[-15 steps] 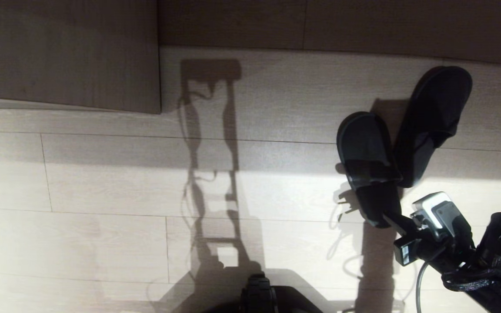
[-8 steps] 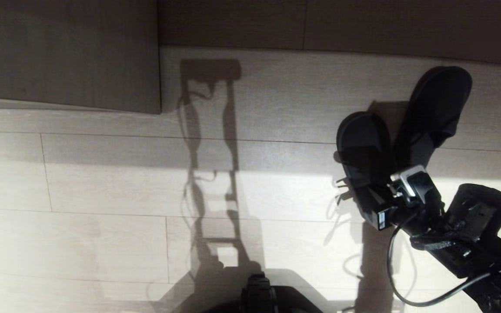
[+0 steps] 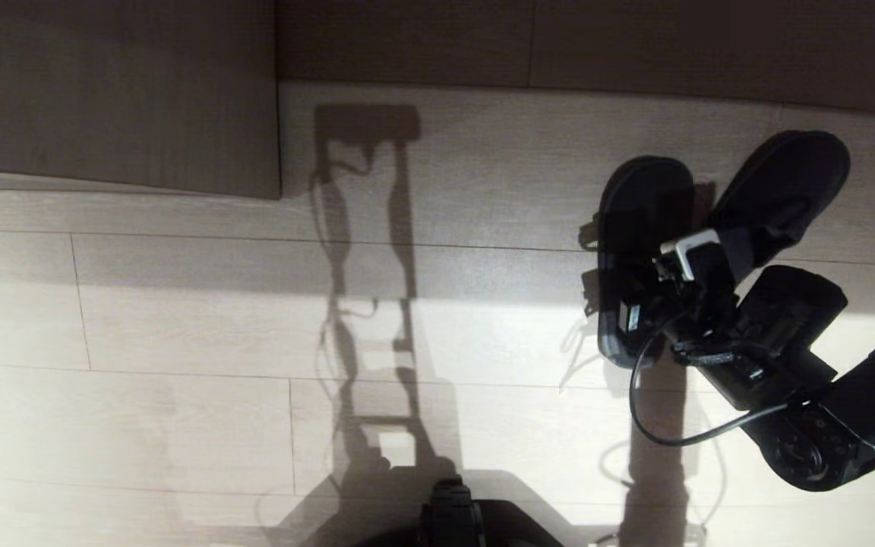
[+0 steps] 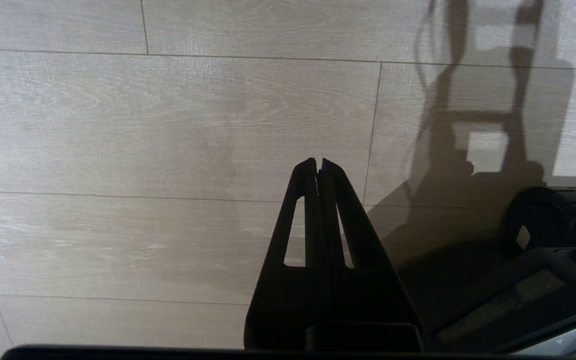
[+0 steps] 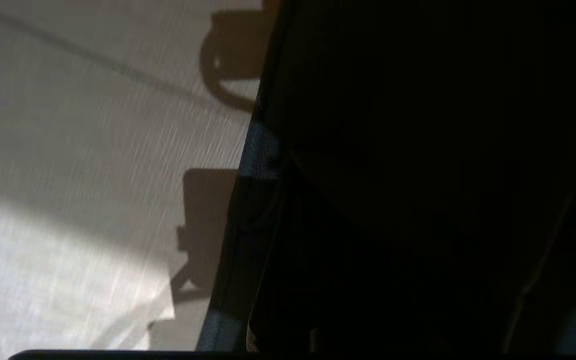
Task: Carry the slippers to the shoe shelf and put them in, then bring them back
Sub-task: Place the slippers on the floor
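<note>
- your right gripper (image 3: 654, 292) is clenched on nothing, it seems, close over the slippers.
- the slippers lie at the right on the floor (image 3: 179, 319), toes fanned apart toward the dark wood panel (image 3: 635, 45), heels bunched at the claw.
- the right wrist view is almost wholly blocked by dark slipper, a sign the gripper is close over it.
- your left gripper (image 4: 318, 165) is clenched on nothing, parked low over bare floor, out of the way.
- the shelf is not clearly in view; you likely still have the carry ahead.
</note>
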Controlling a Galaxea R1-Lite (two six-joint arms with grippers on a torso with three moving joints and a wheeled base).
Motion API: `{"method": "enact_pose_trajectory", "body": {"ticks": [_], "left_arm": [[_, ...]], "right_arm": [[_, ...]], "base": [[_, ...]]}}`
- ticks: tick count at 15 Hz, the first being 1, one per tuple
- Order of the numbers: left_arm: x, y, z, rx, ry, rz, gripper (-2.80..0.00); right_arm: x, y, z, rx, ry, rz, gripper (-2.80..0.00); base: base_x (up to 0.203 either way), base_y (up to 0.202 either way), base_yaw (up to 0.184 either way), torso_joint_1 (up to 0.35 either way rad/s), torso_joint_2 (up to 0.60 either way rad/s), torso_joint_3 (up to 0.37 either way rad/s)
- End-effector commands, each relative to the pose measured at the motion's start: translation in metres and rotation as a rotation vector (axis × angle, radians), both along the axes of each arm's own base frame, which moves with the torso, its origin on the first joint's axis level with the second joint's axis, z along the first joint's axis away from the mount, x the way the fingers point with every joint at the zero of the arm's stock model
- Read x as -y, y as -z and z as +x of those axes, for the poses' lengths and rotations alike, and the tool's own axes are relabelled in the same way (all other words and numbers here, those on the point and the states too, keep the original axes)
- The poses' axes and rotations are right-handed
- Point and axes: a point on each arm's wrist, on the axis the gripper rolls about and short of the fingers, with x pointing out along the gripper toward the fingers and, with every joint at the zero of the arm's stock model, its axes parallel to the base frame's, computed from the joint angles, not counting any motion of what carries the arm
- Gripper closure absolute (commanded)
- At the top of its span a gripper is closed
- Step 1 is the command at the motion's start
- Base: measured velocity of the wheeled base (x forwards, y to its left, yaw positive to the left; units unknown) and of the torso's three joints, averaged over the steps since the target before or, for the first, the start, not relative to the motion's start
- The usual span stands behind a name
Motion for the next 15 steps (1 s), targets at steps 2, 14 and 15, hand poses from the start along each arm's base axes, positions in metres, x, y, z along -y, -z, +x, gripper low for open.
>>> {"method": "enact_pose_trajectory", "body": {"ticks": [2, 14, 15], "left_arm": [[0.0, 0.0, 0.0, 0.0, -0.002, -0.001, 0.0], [0.0, 0.0, 0.0, 0.0, -0.002, 0.001, 0.0], [0.0, 0.0, 0.0, 0.0, -0.002, -0.001, 0.0]], "right_arm": [[0.004, -0.019, 0.0, 0.07, 0.015, 0.013, 0.0], [0.029, -0.02, -0.022, 0.039, 0.048, 0.047, 0.0], [0.029, -0.021, -0.027, 0.034, 0.032, 0.046, 0.0]], "base": [[0.0, 0.0, 0.0, 0.0, 0.0, 0.0], [0.0, 0.0, 0.0, 0.0, 0.0, 0.0], [0.0, 0.0, 0.0, 0.0, 0.0, 0.0]]}}
